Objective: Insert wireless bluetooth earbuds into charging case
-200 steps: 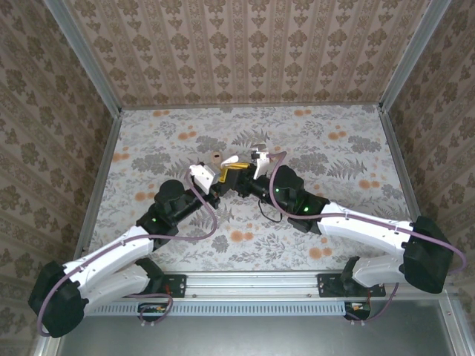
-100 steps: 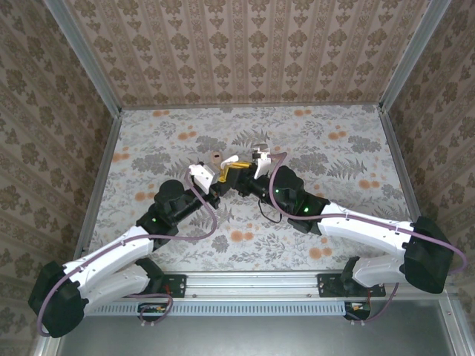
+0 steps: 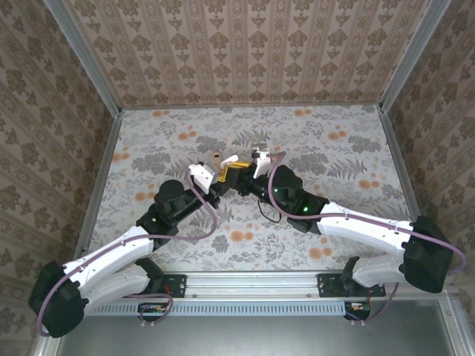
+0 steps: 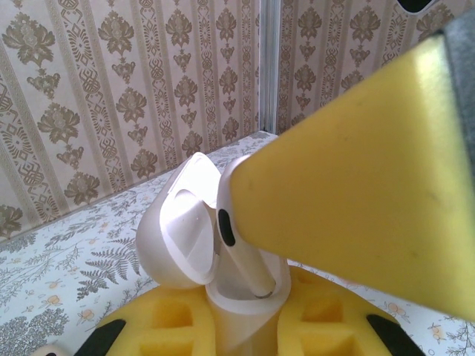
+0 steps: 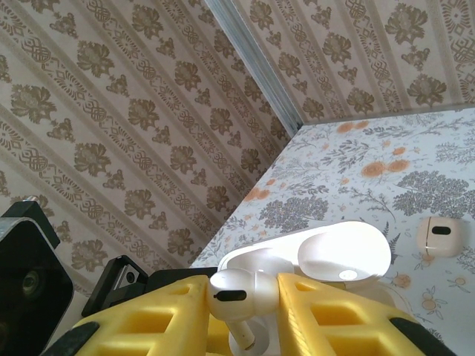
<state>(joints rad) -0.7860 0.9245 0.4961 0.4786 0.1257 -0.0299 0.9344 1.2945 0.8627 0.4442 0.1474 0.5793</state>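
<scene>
Okay, caught both arms stretched forward and bent inward, wrists almost meeting over the middle of the floral-patterned table (image 3: 334,148). Saw the left gripper (image 4: 237,337) pinched tight on the small smooth white plastic charging case (image 4: 178,237), with its lid flipped open. Found the right gripper (image 5: 236,311) angled in from the opposite side, with yellow foam fingers (image 5: 326,319) set narrow around a tiny glossy white earbud (image 5: 231,294), stem poking down into the case. Also noticed a small pale rounded piece (image 5: 438,236) lying on the table beyond. Couldn't tell what that was.
</scene>
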